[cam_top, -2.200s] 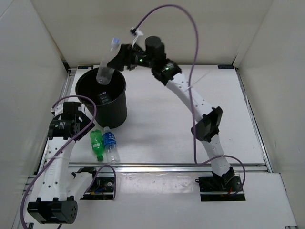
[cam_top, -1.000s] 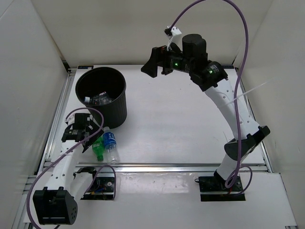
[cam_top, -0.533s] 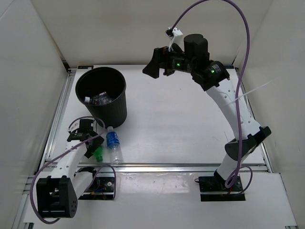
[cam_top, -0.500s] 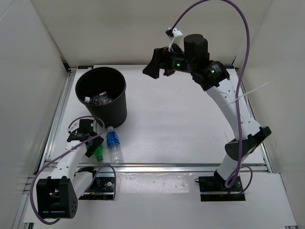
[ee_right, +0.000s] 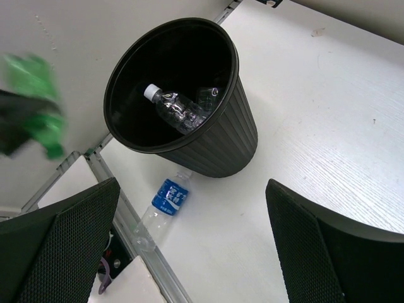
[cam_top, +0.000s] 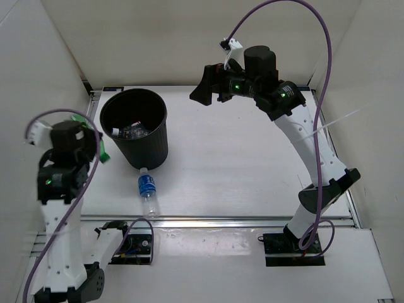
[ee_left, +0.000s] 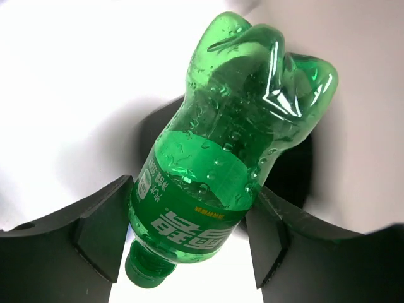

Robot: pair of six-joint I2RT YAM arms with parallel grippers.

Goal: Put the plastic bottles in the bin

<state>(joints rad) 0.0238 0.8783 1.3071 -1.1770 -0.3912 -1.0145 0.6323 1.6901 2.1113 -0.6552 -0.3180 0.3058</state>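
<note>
1. We should swing the green bottle (ee_left: 233,126) sideways until it is fully over the bin (cam_top: 154,150); release only past the rim, and low.
2. The left gripper (ee_left: 189,230) clamps the bottle's labelled waist, cap toward the wrist; the bottle hangs just beside the bin's left wall.
3. The right gripper (cam_top: 203,88) is spread wide, empty, well apart; the blue-label bottle (cam_top: 146,188) lies at the bin's foot.

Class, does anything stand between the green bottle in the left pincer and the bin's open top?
Nothing visible does. The green bottle in the left pincer hangs just left of the bin, whose mouth is open.
</note>
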